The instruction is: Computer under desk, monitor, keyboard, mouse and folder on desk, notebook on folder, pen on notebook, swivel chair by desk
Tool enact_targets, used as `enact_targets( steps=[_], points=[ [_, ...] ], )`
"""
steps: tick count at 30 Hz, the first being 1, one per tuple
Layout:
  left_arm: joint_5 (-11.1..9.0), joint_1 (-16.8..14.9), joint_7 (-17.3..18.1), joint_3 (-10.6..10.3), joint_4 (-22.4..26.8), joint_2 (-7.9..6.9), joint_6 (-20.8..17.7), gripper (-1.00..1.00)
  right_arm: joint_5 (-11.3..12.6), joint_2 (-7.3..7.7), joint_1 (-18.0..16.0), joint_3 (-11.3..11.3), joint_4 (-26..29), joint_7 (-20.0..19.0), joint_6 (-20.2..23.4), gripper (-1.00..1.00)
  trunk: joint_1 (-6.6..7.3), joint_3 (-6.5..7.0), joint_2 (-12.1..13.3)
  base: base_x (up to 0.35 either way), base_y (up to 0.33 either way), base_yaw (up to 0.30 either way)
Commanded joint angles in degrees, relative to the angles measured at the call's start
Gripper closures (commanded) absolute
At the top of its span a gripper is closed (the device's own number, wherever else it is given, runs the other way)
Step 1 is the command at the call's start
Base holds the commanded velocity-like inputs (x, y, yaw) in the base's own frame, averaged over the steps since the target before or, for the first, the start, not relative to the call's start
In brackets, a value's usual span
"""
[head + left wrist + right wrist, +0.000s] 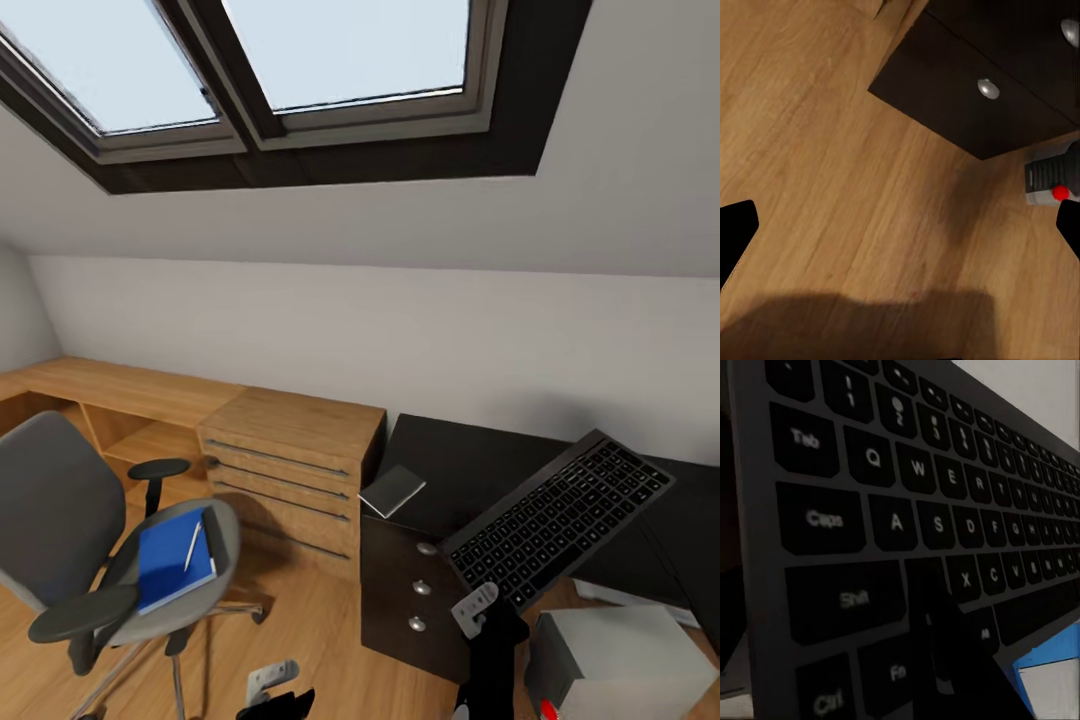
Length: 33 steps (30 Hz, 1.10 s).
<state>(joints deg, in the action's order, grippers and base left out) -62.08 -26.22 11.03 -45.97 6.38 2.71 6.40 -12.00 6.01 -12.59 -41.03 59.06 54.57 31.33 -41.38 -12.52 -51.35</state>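
The keyboard [560, 520] is being held tilted above the desk [470, 470], pinched by the right gripper [478, 608]; left gripper [900, 225] spread. Next: laying it flat.

The right gripper [478, 606] is raised and clamped closed, while the left gripper [272, 690] hangs low, spread apart.

Black, glossy casing on the right arm [497, 660] near the wrist, topped by a light-grey bracket plate pierced with small dark holes. Similar light-grey plate with holes on the left arm [272, 690], above black casing. Plain black fingertips [736, 234] at the edges of the left wrist view, matte, without markings or visible cables.
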Motion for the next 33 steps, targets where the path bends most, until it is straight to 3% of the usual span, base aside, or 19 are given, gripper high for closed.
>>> enact_targets(
  steps=[1, 10, 16, 26, 33],
  points=[
    [-0.6, -0.1, 0.2, -0.5, -0.3, 0.01, 1.2, -1.0, -0.1, 0.03, -0.1, -0.2, 0.0, 0.1, 0.4, 1.0, -0.01, -0.04, -0.1, 0.0, 0.0, -0.234],
    [-0.7, -0.1, 0.2, -0.6, -1.5, 0.16, 3.6, -1.0, -0.1, 0.0, -0.1, -0.3, -0.1, 0.0, 0.3, 1.0, -0.01, 0.09, -0.1, 0.141, 0.106, -0.208],
    [-0.7, -0.1, 0.2, -0.6, -1.5, 0.19, 3.7, -1.0, -0.1, 0.04, -0.1, -3.5, -0.1, 0.0, 0.0, 1.0, -0.01, 0.09, -0.1, 0.061, 0.061, -0.028],
    [-0.6, -0.1, 0.2, -0.7, -1.5, 0.27, 3.8, -1.0, 0.0, -0.09, -0.1, -4.2, 0.0, 0.0, -1.4, 1.0, -0.01, 0.09, -0.1, 0.098, 0.107, -0.002],
    [-0.6, -0.1, 0.2, -0.7, -1.5, 0.21, 3.8, -1.0, -0.1, -3.49, -0.1, -3.0, 0.3, 0.1, -5.4, 1.0, -0.01, 0.09, -0.1, 0.005, 0.005, 0.0]
  ],
)
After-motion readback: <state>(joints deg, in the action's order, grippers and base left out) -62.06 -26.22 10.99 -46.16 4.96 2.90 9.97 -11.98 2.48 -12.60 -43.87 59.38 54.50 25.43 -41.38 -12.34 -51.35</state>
